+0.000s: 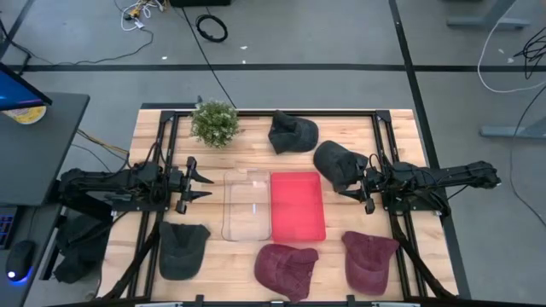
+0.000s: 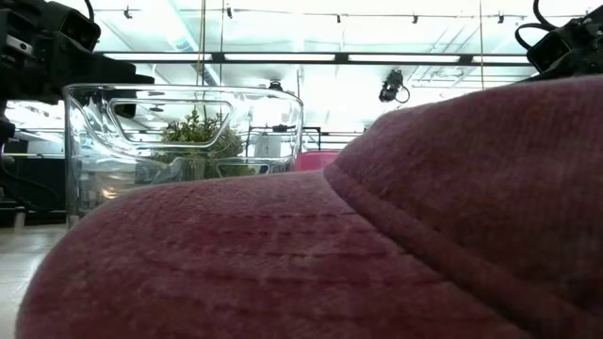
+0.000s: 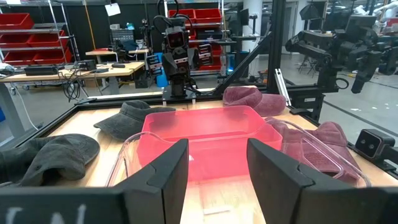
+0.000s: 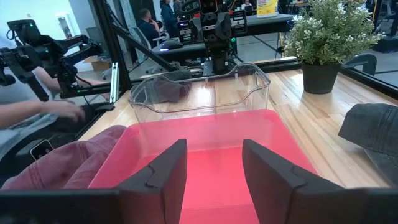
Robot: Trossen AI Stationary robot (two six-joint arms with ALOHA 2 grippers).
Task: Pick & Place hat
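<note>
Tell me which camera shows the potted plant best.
The high view: the potted plant stands unobstructed at the table's far edge, left of centre. The right wrist view shows it cropped at the top; the low view only through the clear bin; the left wrist view not at all.

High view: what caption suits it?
Two open end effectors flank clear and red bins among five hats.

Robotics lab: red storage bins (image 3: 25, 37), workbenches (image 3: 68, 71).

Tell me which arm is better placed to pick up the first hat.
Probably the right. Its open gripper hovers right by the dark hat, while the open left gripper faces the clear bin, farther from the nearest grey hat.
</note>
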